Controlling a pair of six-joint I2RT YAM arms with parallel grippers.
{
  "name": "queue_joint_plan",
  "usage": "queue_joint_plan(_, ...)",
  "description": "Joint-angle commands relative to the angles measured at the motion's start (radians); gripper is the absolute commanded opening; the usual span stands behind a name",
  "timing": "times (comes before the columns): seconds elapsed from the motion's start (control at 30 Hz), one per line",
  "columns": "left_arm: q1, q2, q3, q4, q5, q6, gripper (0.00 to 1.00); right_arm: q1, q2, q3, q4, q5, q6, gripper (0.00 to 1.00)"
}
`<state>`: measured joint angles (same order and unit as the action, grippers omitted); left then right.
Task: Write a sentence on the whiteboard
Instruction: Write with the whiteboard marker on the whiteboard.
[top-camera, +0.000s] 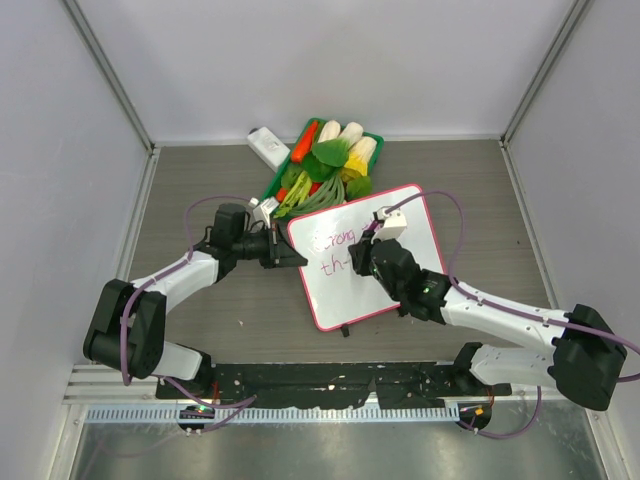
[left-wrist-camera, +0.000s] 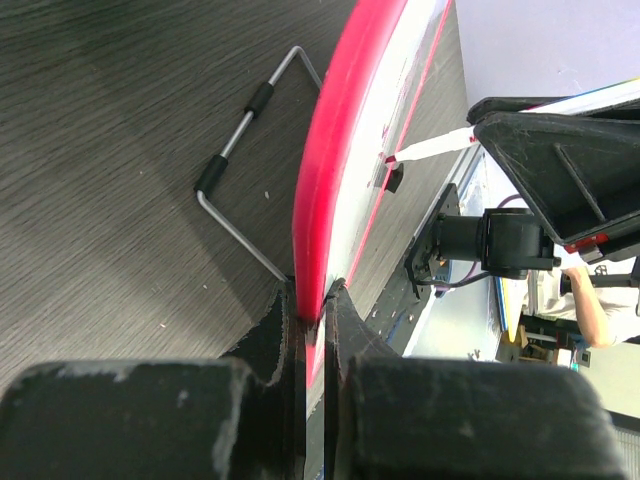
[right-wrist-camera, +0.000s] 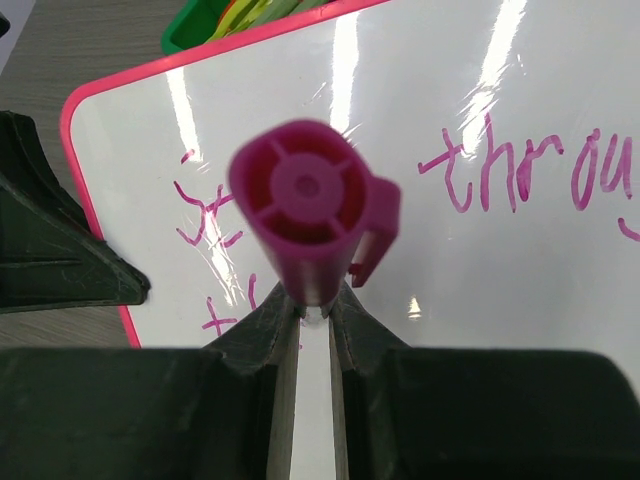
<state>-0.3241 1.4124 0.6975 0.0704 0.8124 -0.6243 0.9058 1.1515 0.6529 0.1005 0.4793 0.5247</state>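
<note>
The whiteboard lies tilted on the dark table, its pink-red rim seen edge-on in the left wrist view. My left gripper is shut on the board's left edge. Over the board's middle, my right gripper is shut on a magenta marker, whose butt end faces the camera between the fingertips. The sentence runs in thin magenta letters on two lines. In the right wrist view "throu" is readable, and the marker hides part of the first word.
A green basket of vegetables stands just behind the board, with a small white block to its left. A bent wire stand with black grips lies on the table under the board. Grey walls close in the table on three sides.
</note>
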Motion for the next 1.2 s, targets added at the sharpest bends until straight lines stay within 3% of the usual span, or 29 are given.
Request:
queue_joint_plan(0.0, 0.010, 0.002, 0.008, -0.044, -0.134, 0.084, 0.00, -0.013, -0.019, 0.028, -0.019, 0.082, -0.038, 0.02)
queue_joint_plan(0.6, 0.008, 0.002, 0.008, -0.047, -0.134, 0.086, 0.00, -0.030, 0.037, 0.091, 0.008, -0.005, -0.060, 0.02)
queue_joint_plan(1.17, 0.010, 0.003, 0.008, -0.046, -0.136, 0.086, 0.00, -0.030, -0.009, -0.024, -0.051, -0.062, -0.002, 0.01)
